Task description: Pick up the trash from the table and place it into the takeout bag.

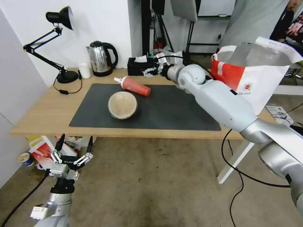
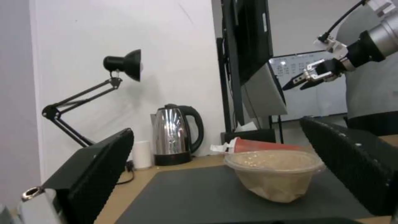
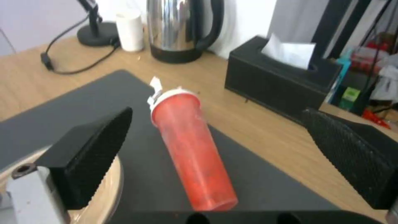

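- Well, over on the left the left gripper hangs in front of the table, above the height of its top, fingers spread wide and holding nothing; it looks parked.
- Next along, on the dark grey mat, sits the round beige lidded bowl. It is upright with its lid on, and I cannot make out much through the lid beyond a pale, cloudy inside.
- Just behind the bowl, the red drink cup lies on its side on the mat, white spouted lid pointing toward the steel kettle at the back. The lid is on and I see no spill around it.
- Above and a little right of the cup, the right gripper reaches out over the back of the table near the black tissue box. Its fingers stand wide apart with the cup lying between them in the wrist view, not touching it, so I would judge this a lineup for a grasp.
- Far right, the takeout bag stands at the table's end, mouth open and silvery lining showing; I cannot see what is in it from here.
- By my reckoning the job is partway at best: the cup and the beige bowl are left on the table, neither one gripped.
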Available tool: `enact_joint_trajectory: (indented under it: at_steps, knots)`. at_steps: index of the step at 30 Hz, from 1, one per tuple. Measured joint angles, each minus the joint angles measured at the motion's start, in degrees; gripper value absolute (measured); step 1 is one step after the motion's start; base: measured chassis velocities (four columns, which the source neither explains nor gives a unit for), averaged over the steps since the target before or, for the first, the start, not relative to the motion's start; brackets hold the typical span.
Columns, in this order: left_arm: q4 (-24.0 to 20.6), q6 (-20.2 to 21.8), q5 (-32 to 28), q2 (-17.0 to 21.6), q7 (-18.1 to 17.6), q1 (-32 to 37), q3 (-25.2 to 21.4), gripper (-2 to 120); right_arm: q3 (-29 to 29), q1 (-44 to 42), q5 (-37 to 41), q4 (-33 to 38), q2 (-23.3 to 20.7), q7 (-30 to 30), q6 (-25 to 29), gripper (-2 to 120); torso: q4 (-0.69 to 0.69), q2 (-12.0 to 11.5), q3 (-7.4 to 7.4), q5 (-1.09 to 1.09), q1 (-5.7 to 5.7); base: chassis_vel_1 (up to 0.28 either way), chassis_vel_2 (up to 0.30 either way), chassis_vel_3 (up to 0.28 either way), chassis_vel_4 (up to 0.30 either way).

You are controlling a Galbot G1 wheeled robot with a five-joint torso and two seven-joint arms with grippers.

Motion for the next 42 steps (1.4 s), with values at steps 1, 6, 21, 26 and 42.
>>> enact_joint_trajectory:
  at_steps: [1,6,21,26,42]
  knots:
    - [0.0,0.0,0.0,0.0,0.0,0.0,0.0,100,-0.3,0.4,0.0,-0.4,0.1,-0.5,-0.7,100,0.00,0.0,0.00,0.00,0.00,0.000,0.000,0.000,0.000]
    - [0.0,0.0,0.0,0.0,0.0,0.0,0.0,100,-1.3,1.3,-0.5,-2.3,1.4,-2.5,-2.5,100,0.01,0.0,0.00,0.01,0.00,0.000,0.000,0.000,0.000]
    - [0.0,0.0,0.0,0.0,0.0,0.0,0.0,100,-2.2,2.4,-3.6,-9.0,5.3,-6.1,-3.4,100,0.01,0.0,0.00,0.00,0.00,0.000,0.000,0.000,0.000]
    - [0.0,0.0,0.0,0.0,0.0,0.0,0.0,100,-2.4,3.8,-5.7,-12.4,6.9,-7.7,-3.6,100,0.02,0.0,0.00,0.00,-0.01,0.000,0.000,0.000,0.000]
    - [0.0,0.0,0.0,0.0,0.0,0.0,0.0,100,-2.2,5.6,-9.8,-17.7,8.8,-11.1,-4.4,100,0.01,0.0,0.00,0.00,0.00,0.000,0.000,0.000,0.000]
